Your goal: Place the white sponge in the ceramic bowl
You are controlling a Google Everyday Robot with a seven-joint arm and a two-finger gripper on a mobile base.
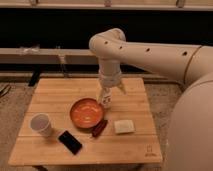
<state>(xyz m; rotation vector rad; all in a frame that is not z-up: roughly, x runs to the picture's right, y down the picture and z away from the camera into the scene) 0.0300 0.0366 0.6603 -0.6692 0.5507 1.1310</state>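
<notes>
Off-white, flat, rectangular and soft-edged: white sponge [124, 126], lying on the wooden table [50, 90] toward its front right corner, apart from the glossy orange-red ceramic bowl [86, 112]. Gripper [107, 95] above the bowl's back right rim, with perhaps a small white bottle [105, 100] at its tip; it is open.

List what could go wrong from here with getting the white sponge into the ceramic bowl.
The hand hangs by the far right rim of the ceramic bowl, not over the white sponge, so a straight descent may hit the bowl. The dark red object lies between bowl and sponge and might get knocked.
</notes>
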